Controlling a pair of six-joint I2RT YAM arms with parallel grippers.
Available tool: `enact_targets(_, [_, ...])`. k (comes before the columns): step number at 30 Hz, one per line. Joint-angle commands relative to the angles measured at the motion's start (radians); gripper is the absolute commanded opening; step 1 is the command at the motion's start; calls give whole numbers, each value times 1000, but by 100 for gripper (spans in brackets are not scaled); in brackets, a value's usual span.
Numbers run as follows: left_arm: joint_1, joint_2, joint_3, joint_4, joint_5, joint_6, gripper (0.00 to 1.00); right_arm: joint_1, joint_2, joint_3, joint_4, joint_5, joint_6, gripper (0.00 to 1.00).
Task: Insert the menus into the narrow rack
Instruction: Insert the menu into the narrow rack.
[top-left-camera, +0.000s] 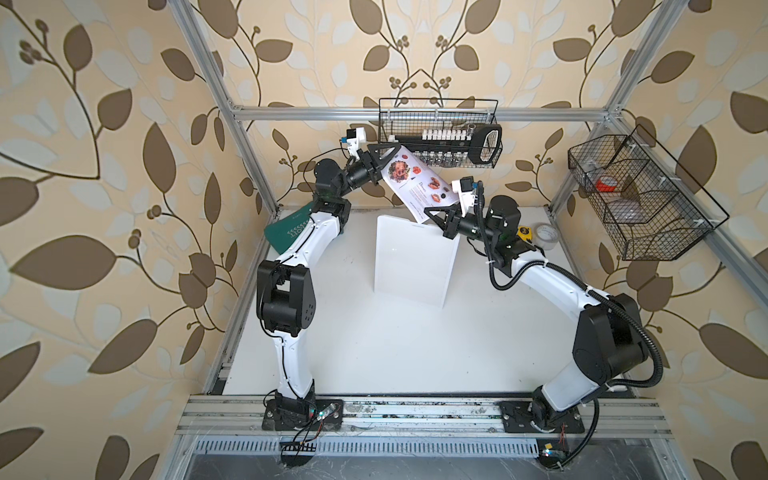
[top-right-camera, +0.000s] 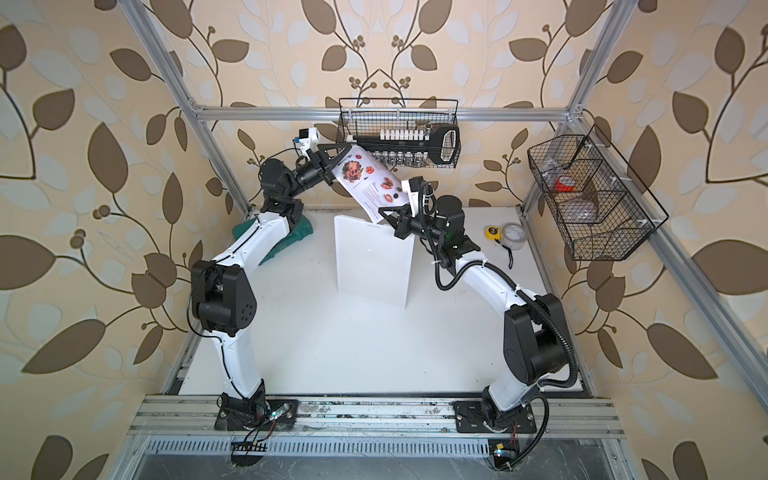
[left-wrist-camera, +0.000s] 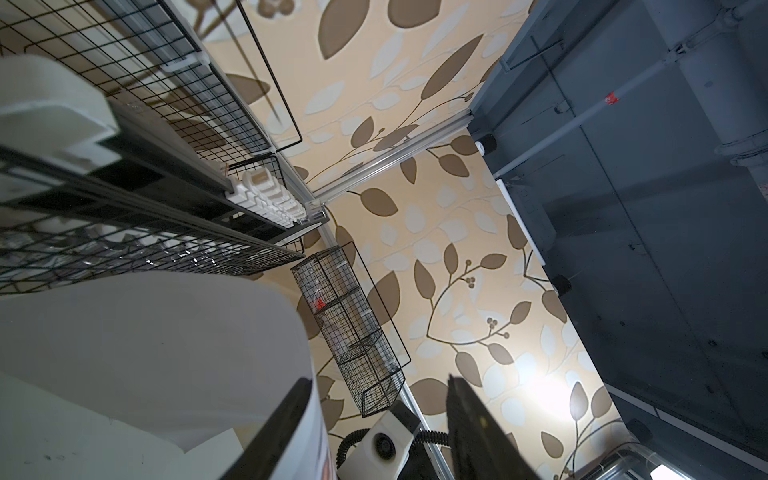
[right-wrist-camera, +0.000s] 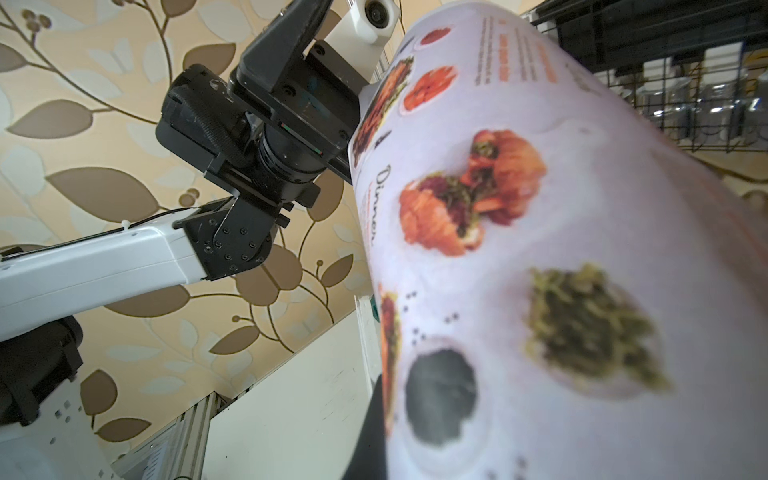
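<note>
The menus (top-left-camera: 415, 178) (top-right-camera: 370, 183) are one printed sheet with food photos, hanging bowed in the air above the back of the table in both top views. My right gripper (top-left-camera: 432, 216) (right-wrist-camera: 378, 440) is shut on its lower end, just over the top edge of the narrow rack (top-left-camera: 411, 262) (top-right-camera: 374, 262), a white upright panel. My left gripper (top-left-camera: 380, 156) (left-wrist-camera: 378, 432) is at the sheet's upper end with its jaws apart. The sheet's blank back (left-wrist-camera: 145, 340) lies against one of the fingers (left-wrist-camera: 286, 424). The printed side (right-wrist-camera: 540, 249) fills the right wrist view.
A black wire basket (top-left-camera: 440, 133) holding a black rack of small bottles hangs on the back rail, close above the left gripper. Another wire basket (top-left-camera: 636, 195) hangs on the right frame. A green case (top-left-camera: 286, 232) lies under the left arm. A tape measure (top-left-camera: 524, 232) and tape roll (top-left-camera: 546, 235) sit back right.
</note>
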Motion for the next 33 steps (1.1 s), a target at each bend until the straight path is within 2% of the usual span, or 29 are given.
enact_targets(1, [8, -14, 14, 70, 23, -5, 53, 4, 25, 44, -16, -18, 2, 0])
enact_targets(8, [8, -9, 32, 64, 22, -5, 53, 3, 35, 95, -54, -24, -16, 0])
enact_targets(27, [8, -20, -10, 90, 28, -25, 52, 3, -4, -17, -10, -38, 24, 0])
enact_targets(33, [8, -51, -73, 139, 43, -55, 45, 2, -19, -16, -24, -38, 29, 0])
